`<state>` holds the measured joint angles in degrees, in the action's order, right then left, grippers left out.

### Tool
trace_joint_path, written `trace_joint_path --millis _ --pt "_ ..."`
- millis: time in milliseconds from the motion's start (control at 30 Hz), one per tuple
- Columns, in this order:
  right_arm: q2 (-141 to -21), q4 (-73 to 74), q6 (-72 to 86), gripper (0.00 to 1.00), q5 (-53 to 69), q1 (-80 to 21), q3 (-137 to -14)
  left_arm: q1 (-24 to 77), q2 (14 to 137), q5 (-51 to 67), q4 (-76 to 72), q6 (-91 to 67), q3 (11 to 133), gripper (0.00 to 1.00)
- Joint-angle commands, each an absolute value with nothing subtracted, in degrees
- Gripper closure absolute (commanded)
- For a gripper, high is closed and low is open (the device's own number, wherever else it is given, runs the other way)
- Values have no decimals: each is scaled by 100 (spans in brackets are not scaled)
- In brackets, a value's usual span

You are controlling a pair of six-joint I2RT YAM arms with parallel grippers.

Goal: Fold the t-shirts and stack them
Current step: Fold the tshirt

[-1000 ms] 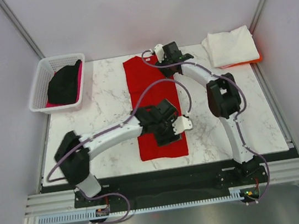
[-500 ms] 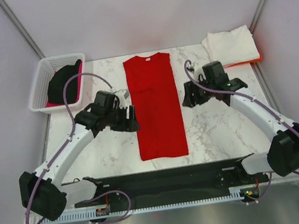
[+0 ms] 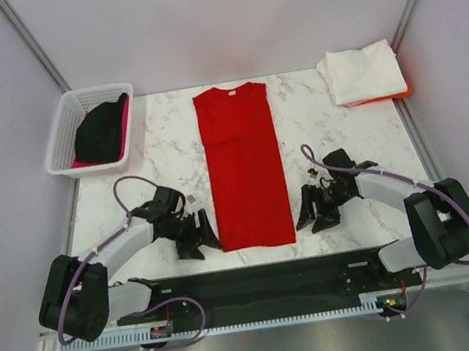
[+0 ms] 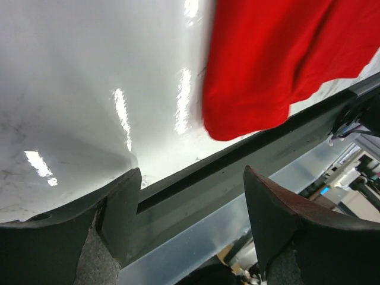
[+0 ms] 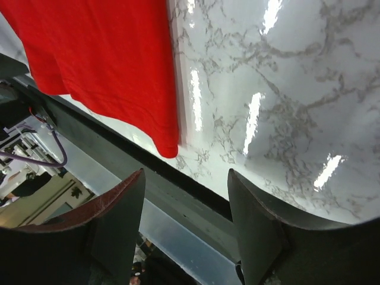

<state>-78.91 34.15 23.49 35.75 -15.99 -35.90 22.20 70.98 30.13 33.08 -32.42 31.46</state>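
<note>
We are looking down on the red t-shirt [image 3: 244,167], which is lying flat as a long narrow strip down the middle of the marble table [image 3: 345,151]. Its collar is at the far end and its hem is close to the near edge. The left gripper [image 3: 198,237] is sitting low just left of the shirt's near left corner. The right gripper [image 3: 313,217] is sitting just right of the near right corner. The shirt is lying between the two, and neither is holding it. In each wrist view the fingers are spread wide over bare marble and the dark rail [image 4: 285,136] along the table's near edge. The red corner is showing beyond the tips and apart from them.

We are not able to tell whether any fingertip is touching the tabletop. From above, the dark fingers are blending into their own shadows. Each wrist camera is cutting the red shirt down to its near end.

At the far right a folded white t-shirt [image 3: 362,72] is lying on an orange t-shirt [image 3: 399,93], of which only a thin edge is showing. At the far left a white basket [image 3: 63,134] is holding a black t-shirt [image 3: 99,132]. It is covering most of a magenta-pink t-shirt [image 3: 126,121].
</note>
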Motion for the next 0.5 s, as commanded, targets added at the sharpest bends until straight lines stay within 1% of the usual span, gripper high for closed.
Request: trace_joint_path --millis 0,133,367,433,467 --pt "-8234 2971 2742 34 3797 -1748 -3612 2171 7040 3454 2708 -3761 2822 24" --pt "-8639 2734 2918 35 3718 -1916 -3665 2083 7312 3673 2198 -3990 2646 27" --pt "-8886 2610 3093 36 3568 -2118 -3709 2083 7787 3893 1723 -4157 2733 30" --pt "-8947 2567 3137 37 3568 -2153 -3691 2083 7883 3867 1670 -4166 2786 34" --pt "-8956 2549 3138 38 3560 -2171 -3700 2083 7919 3867 1635 -4183 2786 37"
